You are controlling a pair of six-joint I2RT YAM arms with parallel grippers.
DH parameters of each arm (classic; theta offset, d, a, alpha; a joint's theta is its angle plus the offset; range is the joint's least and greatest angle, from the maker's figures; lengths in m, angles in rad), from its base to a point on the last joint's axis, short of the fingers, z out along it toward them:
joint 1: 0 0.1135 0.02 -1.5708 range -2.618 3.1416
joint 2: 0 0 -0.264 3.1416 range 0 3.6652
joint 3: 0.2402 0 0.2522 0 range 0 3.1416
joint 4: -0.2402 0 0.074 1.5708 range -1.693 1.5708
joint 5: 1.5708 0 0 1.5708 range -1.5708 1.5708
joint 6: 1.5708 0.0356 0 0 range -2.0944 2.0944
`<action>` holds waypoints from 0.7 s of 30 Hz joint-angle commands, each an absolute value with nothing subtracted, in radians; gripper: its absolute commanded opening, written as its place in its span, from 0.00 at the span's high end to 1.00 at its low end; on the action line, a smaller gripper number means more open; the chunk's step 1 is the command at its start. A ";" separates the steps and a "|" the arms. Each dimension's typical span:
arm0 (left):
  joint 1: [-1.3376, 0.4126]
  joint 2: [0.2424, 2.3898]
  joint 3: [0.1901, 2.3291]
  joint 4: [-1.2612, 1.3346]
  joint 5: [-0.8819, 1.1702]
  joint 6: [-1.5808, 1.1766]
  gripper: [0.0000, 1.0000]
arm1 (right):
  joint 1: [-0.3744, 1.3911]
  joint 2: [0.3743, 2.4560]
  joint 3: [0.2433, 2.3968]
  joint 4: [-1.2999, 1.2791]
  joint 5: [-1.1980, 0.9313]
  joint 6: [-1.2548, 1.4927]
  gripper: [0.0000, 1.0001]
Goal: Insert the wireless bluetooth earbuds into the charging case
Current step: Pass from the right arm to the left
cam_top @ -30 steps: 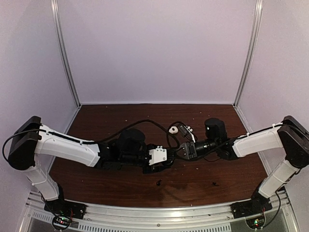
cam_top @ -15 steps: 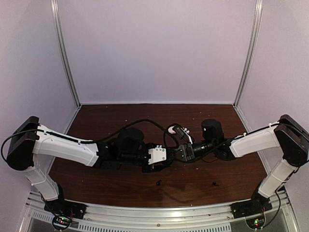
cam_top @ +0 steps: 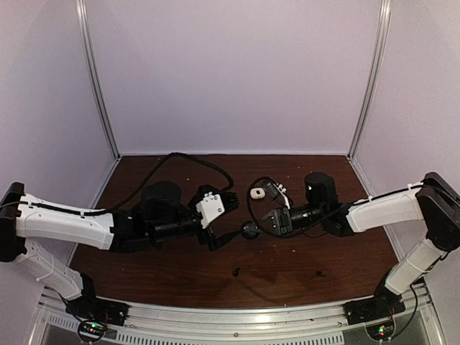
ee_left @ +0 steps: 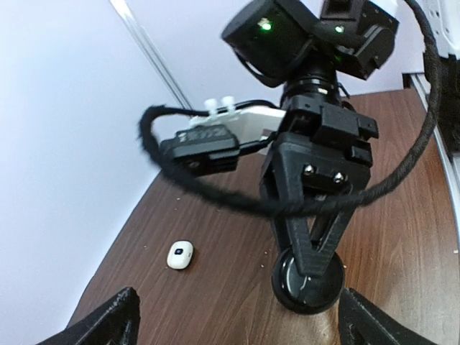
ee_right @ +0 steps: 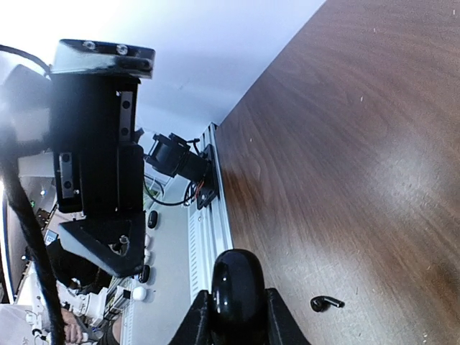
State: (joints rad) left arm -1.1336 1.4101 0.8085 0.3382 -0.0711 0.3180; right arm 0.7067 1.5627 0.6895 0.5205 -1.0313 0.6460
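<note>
My right gripper is shut on a glossy black charging case, held well above the table near its middle. In the right wrist view the case sits pinched between both fingers of the right gripper. My left gripper stands wide open just left of the case, touching nothing. In the left wrist view the case hangs between the spread tips of the left gripper. Two black earbuds lie apart near the front edge; one black earbud shows beside the case.
A small white case lies on the wood behind the grippers, and the white case lies left of the right gripper. A black cable loops over the left arm. The metal rail runs along the front edge.
My left gripper opened wide, let go of the black case and drew back to the left. My right gripper closed on the case and holds it alone.
</note>
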 commanded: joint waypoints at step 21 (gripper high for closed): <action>-1.065 1.320 0.864 0.504 0.412 -0.158 0.27 | 0.757 1.281 0.821 0.726 -0.934 0.447 0.84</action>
